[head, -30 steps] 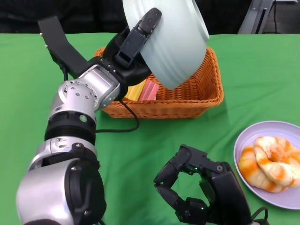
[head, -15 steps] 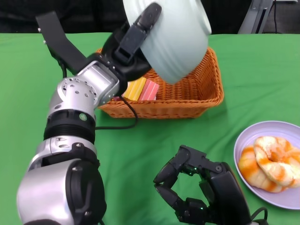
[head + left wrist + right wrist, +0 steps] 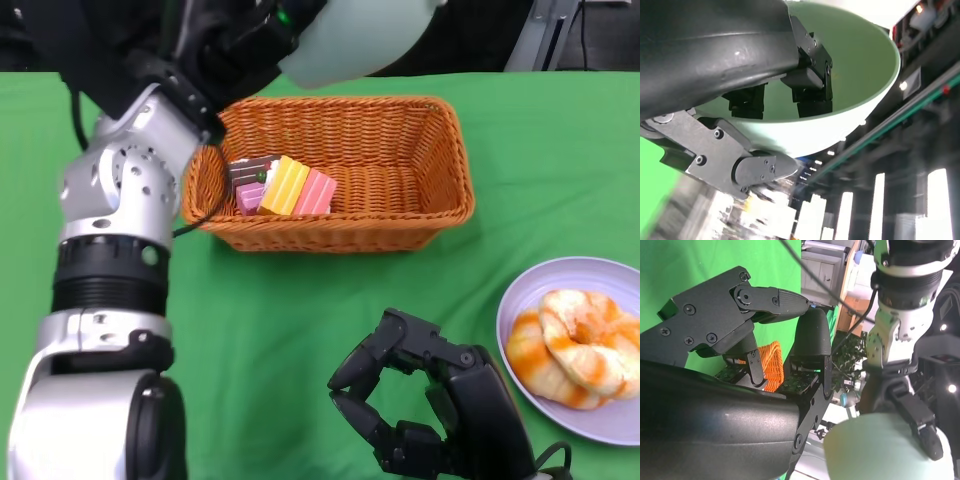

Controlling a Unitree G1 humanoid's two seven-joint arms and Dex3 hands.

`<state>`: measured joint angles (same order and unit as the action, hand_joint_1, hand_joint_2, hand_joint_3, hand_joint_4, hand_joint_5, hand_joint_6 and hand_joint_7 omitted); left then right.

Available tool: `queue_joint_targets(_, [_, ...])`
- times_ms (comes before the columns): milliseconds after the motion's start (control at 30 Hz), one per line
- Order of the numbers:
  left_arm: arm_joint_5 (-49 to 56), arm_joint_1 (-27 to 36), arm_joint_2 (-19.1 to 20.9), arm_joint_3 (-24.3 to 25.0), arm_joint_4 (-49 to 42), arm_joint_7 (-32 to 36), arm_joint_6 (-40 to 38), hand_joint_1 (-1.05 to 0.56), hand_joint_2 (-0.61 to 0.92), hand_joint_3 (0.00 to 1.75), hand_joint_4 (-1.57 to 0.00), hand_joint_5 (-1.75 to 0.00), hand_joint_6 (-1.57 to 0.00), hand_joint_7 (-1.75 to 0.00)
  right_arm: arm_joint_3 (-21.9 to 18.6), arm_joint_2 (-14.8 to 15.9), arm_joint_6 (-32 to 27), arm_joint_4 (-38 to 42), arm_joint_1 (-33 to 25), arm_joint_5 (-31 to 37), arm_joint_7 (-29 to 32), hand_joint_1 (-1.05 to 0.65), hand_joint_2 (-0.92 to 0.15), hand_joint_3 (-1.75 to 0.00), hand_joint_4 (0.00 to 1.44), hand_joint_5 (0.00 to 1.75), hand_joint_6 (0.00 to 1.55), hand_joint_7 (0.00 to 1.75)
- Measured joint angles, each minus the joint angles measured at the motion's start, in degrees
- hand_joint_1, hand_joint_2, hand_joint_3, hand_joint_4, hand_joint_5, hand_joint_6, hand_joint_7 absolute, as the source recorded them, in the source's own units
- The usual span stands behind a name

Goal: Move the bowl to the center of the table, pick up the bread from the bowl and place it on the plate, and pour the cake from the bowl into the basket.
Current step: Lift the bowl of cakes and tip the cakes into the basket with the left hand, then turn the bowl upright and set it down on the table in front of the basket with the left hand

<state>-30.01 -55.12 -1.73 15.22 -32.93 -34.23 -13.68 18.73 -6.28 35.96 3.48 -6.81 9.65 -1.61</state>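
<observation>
The left hand grips the pale green bowl by its rim, fingers inside and outside the wall, raised above the orange wicker basket. Below that hand, the striped cake lies in the basket. The right hand rests low over the green counter, fingers curled, holding nothing; beside it the bread sits on the lilac plate. No readable writing shows.

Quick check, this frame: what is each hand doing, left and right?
Left hand: grips the pale green bowl by its rim, lifted above the basket.
Right hand: holds nothing, fingers curled in, low over the table.
</observation>
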Motion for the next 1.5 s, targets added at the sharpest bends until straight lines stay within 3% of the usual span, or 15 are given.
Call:
queue_joint_targets(167, [5.85, 3.33, 4.12, -4.44, 4.86, -2.62, 7.37, -0.11, 0.61, 1.12, -0.74, -1.67, -0.75, -1.45, 0.0, 0.0, 0.02, 0.14, 0.27, -0.2, -0.12, -0.37, -0.59, -0.66, 0.76, 1.58, 0.71, 1.26])
queue_joint_targets(433, [16.35, 11.65, 8.14, -9.6, 6.54, -4.65, 27.67, -0.01, 0.56, 1.17, -0.8, -1.67, -0.83, -1.36, -0.2, 0.0, 0.04, 0.14, 0.41, -0.05, 0.06, -0.38, -0.6, -0.65, 0.75, 1.61, 0.7, 1.28])
queue_joint_targets(633, [22.97, 14.26, 11.06, -10.72, 1.16, -4.16, 46.25, 0.02, 0.57, 1.16, -0.76, -1.66, -0.77, -1.41, -0.24, 0.0, -0.21, -0.16, 0.45, -0.08, 0.08, -0.37, -0.6, -0.65, 0.73, 1.6, 0.69, 1.29])
queue_joint_targets(800, [29.67, 15.77, 13.67, -10.75, -6.94, 0.54, 63.77, 0.08, 0.51, 1.21, -0.73, -1.7, -0.78, -1.39, -0.24, -0.01, -0.69, -0.6, 0.46, -0.1, 0.08, -0.38, -0.6, -0.66, 0.72, 1.57, 0.69, 1.3])
queue_joint_targets(900, [32.54, 16.4, 15.19, -10.75, -11.46, 3.71, 70.4, 0.08, 0.52, 1.19, -0.72, -1.69, -0.82, -1.33, -0.29, 0.0, -0.75, -0.66, 0.45, -0.21, 0.08, -0.38, -0.6, -0.66, 0.74, 1.56, 0.69, 1.3])
queue_joint_targets(1000, [37.8, 17.93, 16.78, -10.57, -13.41, 9.68, 75.71, 0.09, 0.48, 1.16, -0.73, -1.72, -0.83, -1.34, -0.46, 0.01, -0.76, -0.92, 0.44, -0.81, -0.12, -0.38, -0.59, -0.67, 0.74, 1.55, 0.69, 1.3])
queue_joint_targets(1233, [60.55, 22.66, 20.33, -8.09, -13.3, 32.17, 86.13, 0.01, 0.34, 1.34, -0.84, -1.62, -0.91, -1.3, -1.04, 0.15, -0.76, -3.32, -0.23, -1.33, -0.26, -0.37, -0.59, -0.68, 0.75, 1.53, 0.68, 1.29])
queue_joint_targets(1500, [81.61, 29.49, 23.64, -8.87, -8.5, 60.6, 87.13, -0.01, 0.3, 1.41, -0.82, -1.73, -0.92, -1.34, -1.35, 0.55, -2.09, -6.83, -1.98, -2.66, -0.86, -0.36, -0.61, -0.67, 0.75, 1.53, 0.69, 1.27])
